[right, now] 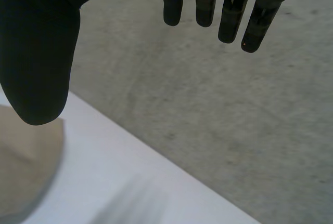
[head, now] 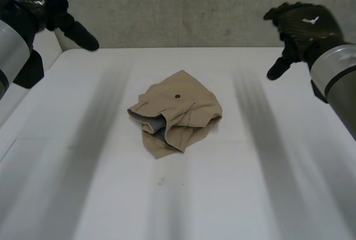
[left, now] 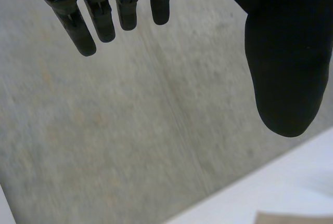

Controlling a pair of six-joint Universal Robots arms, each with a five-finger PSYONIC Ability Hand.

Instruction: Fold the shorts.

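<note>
A pair of tan shorts (head: pixel 177 113) lies crumpled in a heap in the middle of the white table (head: pixel 183 195), with a dark button facing up and grey lining showing at its near-left side. My left hand (head: pixel 65 17) hangs raised over the table's far left corner, fingers (left: pixel 93 16) straight and empty, well apart from the shorts. Over the far right side my right hand (head: pixel 300 28) is lifted too, fingers (right: pixel 229 11) straight and holding nothing. A bit of the tan cloth (right: pixel 26 172) lies below the right hand's thumb, and another edge of it (left: pixel 291 218) shows below the left thumb.
A grey concrete wall (head: pixel 183 6) stands right behind the table's far edge. A second white surface (head: pixel 47 48) adjoins the table at the far left.
</note>
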